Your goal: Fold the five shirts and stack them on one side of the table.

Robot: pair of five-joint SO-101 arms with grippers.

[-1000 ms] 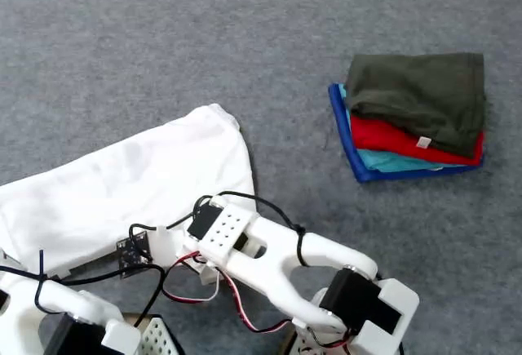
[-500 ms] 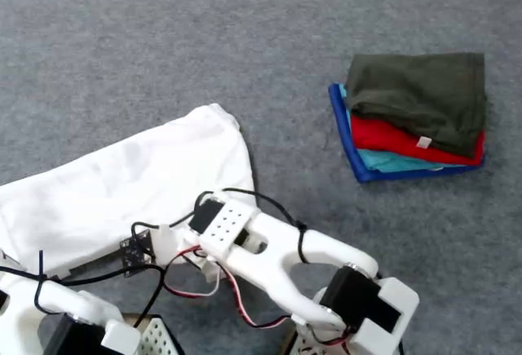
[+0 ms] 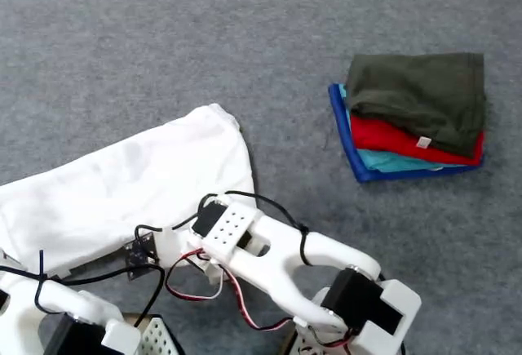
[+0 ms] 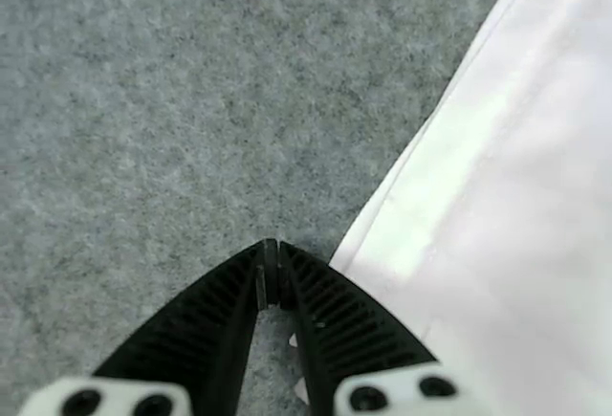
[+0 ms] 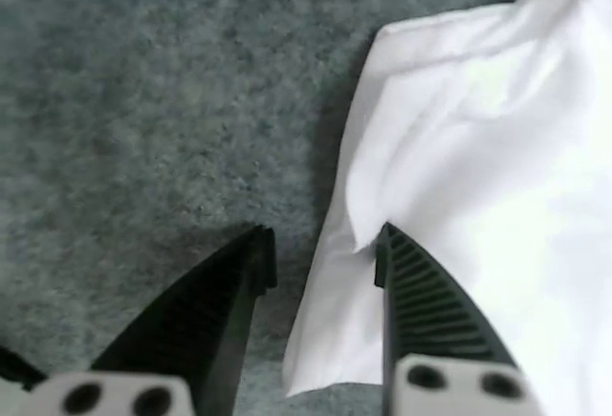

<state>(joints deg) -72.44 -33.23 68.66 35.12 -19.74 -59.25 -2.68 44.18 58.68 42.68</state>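
I have the right end effector [image 5: 322, 239] open astride a corner of the white shirt [image 5: 459, 129], presumably to pinch it for folding; the left end effector [image 4: 271, 251] sits clenched, apparently empty, beside the hem.

Table [image 3: 163, 53]: bare grey cover runs across the whole upper band of the high view and down the middle, between the white shirt [image 3: 122, 184] and the stack of folded shirts [image 3: 416, 118]; passage is open there. Obstacles: white shirt spreads over the left-centre; stack sits at right; an arm [image 3: 269, 249] crosses the lower centre, reaching over the shirt's lower edge; a second arm [image 3: 57, 306] occupies the lower left corner
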